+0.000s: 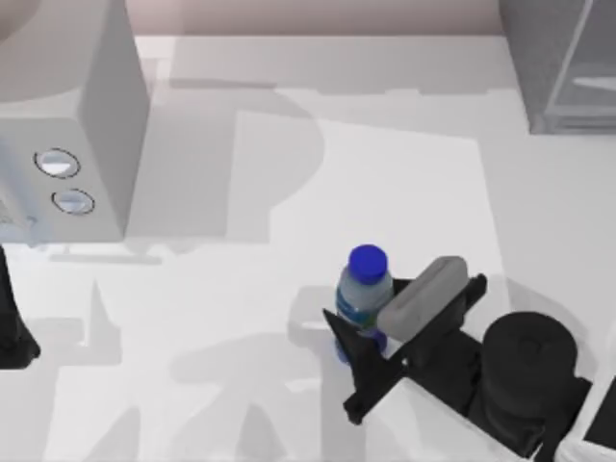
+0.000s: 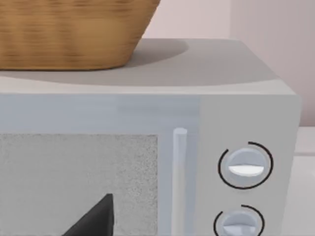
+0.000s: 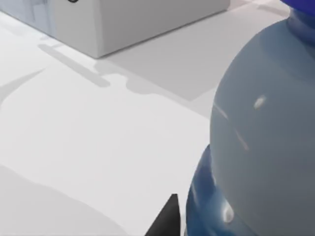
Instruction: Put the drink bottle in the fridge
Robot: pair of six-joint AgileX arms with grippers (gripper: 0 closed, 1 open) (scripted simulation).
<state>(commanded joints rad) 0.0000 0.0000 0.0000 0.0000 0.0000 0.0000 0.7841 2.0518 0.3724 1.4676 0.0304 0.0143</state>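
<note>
while the left arm (image 1: 14,327) parks, right gripper (image 1: 371,327) flanks the drink bottle (image 1: 364,294).

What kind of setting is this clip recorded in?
Likely a simulated kitchen counter: a pale microwave-like box with two dials, a wicker basket on top of it, a dark grey fridge at the far right corner, and a drink bottle by the right gripper.

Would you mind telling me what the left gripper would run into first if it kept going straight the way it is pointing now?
Most likely the front of the pale grey box with two round dials, which the left wrist view faces squarely; the distance is unclear.
</note>
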